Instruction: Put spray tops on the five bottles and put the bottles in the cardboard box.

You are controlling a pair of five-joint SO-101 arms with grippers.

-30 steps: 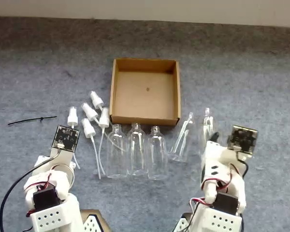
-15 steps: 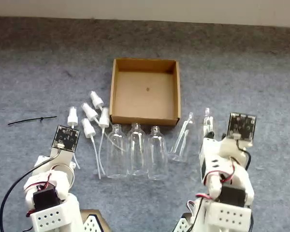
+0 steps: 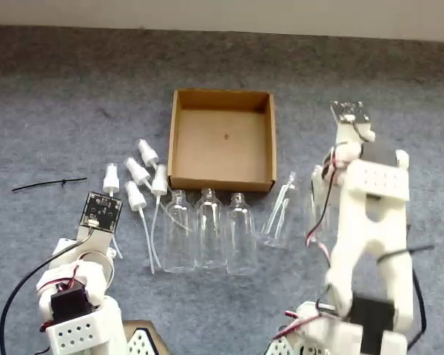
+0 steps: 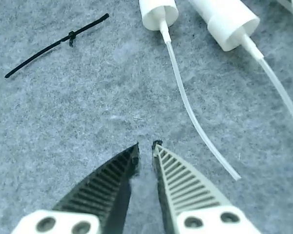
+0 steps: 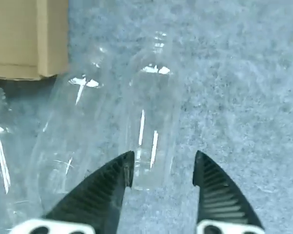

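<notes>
The grey desk (image 3: 59,96) carries everything, w/ the cardboard box (image 3: 220,181) near the middle, open and holding no bottles. Just in front of it the five bottles (image 3: 211,225) lie uncapped: three side by side, a fourth angled next to them, and the rightmost bottle (image 5: 151,122) a bit apart, neck pointing away from the arms. Our right end effector (image 5: 162,161) hangs over that one, jaws about half open and straddling its base end, not touching as far as we can tell. The bottles look like clear thin plastic and empty, so v. light, smooth and round, i.e. prone to roll or squirt out of a pinch, and the wall prob. dents if squeezed hard. We'd take hold across the body approx. mid-length or nearer the shoulder, where it's likely stiffer, w/ moderate force. The five spray tops (image 3: 138,171) lie left of the bottles, near the box's corner. Their heads look rigid but the dip tubes (image 4: 195,122) thin and floppy, so we'd grip the collar, not the tube. Our left end effector (image 4: 145,148) sits low over the desk near two of them, jaws almost together w/ nothing between. A black cable tie (image 4: 58,41) lies further left, not part of the job.
</notes>
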